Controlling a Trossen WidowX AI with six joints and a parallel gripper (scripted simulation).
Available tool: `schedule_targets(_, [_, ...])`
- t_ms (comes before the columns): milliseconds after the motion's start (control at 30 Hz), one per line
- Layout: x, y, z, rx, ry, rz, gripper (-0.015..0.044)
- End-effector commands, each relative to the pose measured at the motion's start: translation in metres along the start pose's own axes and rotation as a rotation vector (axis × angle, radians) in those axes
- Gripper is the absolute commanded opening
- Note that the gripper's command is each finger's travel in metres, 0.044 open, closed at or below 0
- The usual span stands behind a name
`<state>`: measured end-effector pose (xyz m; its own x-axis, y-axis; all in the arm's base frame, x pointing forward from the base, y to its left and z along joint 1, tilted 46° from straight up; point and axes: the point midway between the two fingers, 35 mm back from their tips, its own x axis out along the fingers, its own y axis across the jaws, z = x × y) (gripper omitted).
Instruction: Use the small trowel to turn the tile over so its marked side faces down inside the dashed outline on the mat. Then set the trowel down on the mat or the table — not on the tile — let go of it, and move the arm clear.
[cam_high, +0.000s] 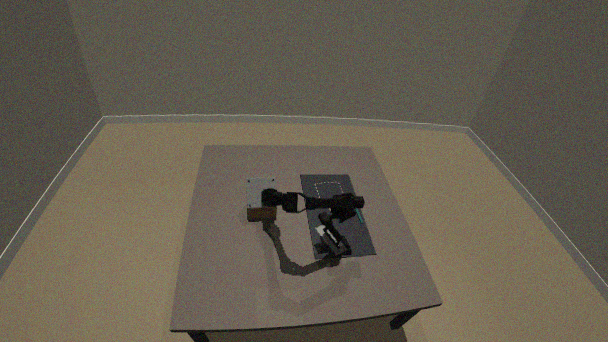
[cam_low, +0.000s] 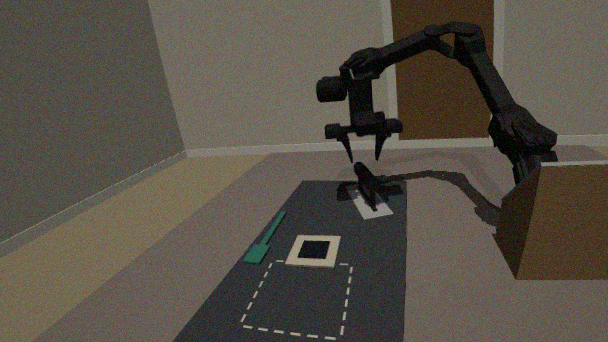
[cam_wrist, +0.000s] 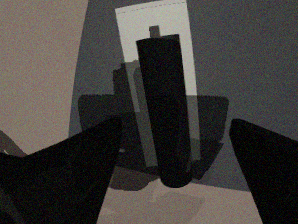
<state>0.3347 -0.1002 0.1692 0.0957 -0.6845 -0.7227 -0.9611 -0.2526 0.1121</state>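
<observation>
The trowel (cam_low: 367, 185) (cam_wrist: 162, 95) has a black handle, tilted up, over what looks like its pale flat blade at the mat's far end in the exterior view. My gripper (cam_low: 364, 160) (cam_wrist: 177, 125) is open just above the handle's raised end; in the wrist view its fingers are spread to either side of the handle, with gaps. The cream tile (cam_low: 337, 250) lies flat on the mat (cam_low: 380, 280) (cam_high: 361, 241), its dark square mark up, by one edge of the dashed outline (cam_low: 295, 334) and mostly outside it. The arm hides the tile in the top view.
A green flat tool (cam_low: 256, 253) (cam_high: 359, 215) lies along the mat's edge beside the tile. A brown block (cam_low: 565, 225) (cam_high: 261, 214) stands near the arm's base on the table (cam_high: 225, 280). The arm's shadow falls across the table and the trowel.
</observation>
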Motion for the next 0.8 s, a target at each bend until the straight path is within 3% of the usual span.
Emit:
schedule_targets(0, [0.0, 0.002, 0.001, 0.062, -0.017, -0.016, 0.03])
schedule_targets(767, [0.011, 0.009, 0.008, 0.619, -0.189, -0.103, 0.03])
